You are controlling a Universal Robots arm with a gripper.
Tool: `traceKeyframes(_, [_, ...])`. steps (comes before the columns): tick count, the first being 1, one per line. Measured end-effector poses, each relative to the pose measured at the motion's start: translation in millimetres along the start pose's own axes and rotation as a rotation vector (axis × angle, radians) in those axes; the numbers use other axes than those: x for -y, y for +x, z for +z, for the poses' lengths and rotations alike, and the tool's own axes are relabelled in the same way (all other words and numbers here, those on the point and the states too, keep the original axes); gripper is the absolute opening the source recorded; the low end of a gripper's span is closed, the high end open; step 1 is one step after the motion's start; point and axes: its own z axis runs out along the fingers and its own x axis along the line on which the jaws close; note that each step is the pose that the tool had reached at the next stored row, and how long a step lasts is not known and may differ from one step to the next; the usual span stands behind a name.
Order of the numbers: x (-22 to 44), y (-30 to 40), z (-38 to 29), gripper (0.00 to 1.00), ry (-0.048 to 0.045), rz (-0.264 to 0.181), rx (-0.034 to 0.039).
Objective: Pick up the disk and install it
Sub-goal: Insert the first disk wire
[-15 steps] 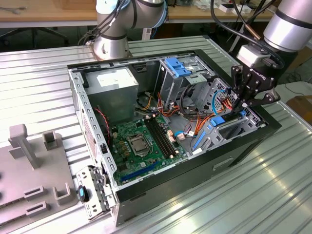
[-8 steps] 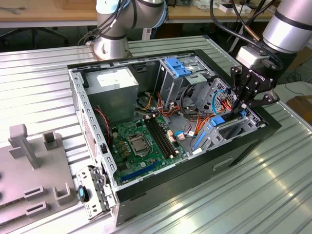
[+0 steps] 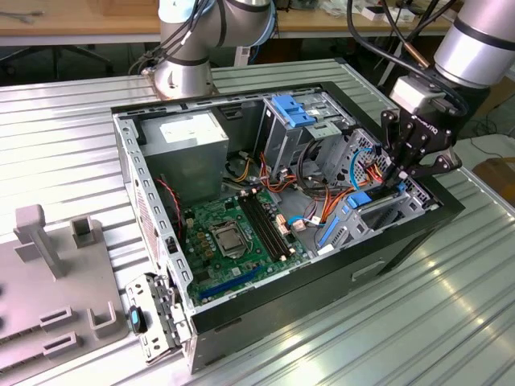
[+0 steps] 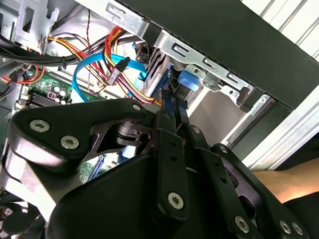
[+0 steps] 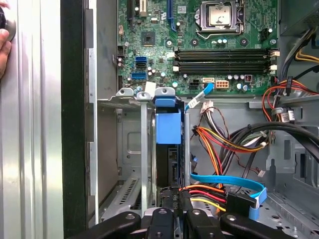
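Observation:
The disk (image 5: 168, 127) stands on edge in a slot of the metal drive bay (image 5: 137, 94), at the open computer case's front corner on the exterior view's right. Its blue bracket (image 4: 188, 82) faces the motherboard, and a dark edge shows below the bracket in the first wrist view. My gripper (image 3: 400, 178) reaches down into that corner of the case. In both wrist views its black fingers (image 5: 160, 219) meet on the disk's near end, with a thin blue strip between the tips (image 4: 171, 107).
Bundled orange, red and black cables (image 5: 219, 144) and a flat blue cable (image 5: 234, 181) lie right beside the disk. The motherboard (image 3: 233, 233) and grey power-supply box (image 3: 189, 137) fill the case. A grey fixture (image 3: 48, 265) stands on the ribbed table. A hand (image 5: 4, 40) rests outside the case.

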Motion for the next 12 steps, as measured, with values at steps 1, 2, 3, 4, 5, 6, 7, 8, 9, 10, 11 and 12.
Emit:
traceKeyframes(1, [0.0, 0.0, 0.1, 0.16, 0.0000, 0.000, -0.0001])
traceKeyframes(2, [0.0, 0.0, 0.5, 0.16, 0.0000, 0.000, 0.0000])
traceKeyframes(3, [0.0, 0.0, 0.9, 0.16, 0.0000, 0.000, 0.0000])
traceKeyframes(4, [0.0, 0.0, 1.3, 0.16, 0.0000, 0.000, 0.0000])
traceKeyframes(5, [0.0, -0.1, 2.1, 0.16, 0.0000, 0.000, 0.0001])
traceKeyframes(6, [0.0, -0.1, 2.5, 0.16, 0.0000, 0.000, -0.0001])
traceKeyframes(7, [0.0, -0.1, 3.3, 0.16, 0.0000, 0.000, -0.0005])
traceKeyframes(8, [0.0, -0.1, 4.0, 0.16, 0.0000, 0.000, -0.0005])
traceKeyframes(9, [0.0, -0.2, 4.4, 0.16, 0.0000, 0.000, -0.0004])
traceKeyframes(10, [0.0, -0.2, 5.2, 0.16, 0.0000, 0.000, -0.0005])
traceKeyframes(11, [0.0, -0.2, 5.4, 0.16, 0.0000, 0.000, -0.0003])
traceKeyframes(12, [0.0, -0.2, 5.5, 0.16, 0.0000, 0.000, -0.0001])
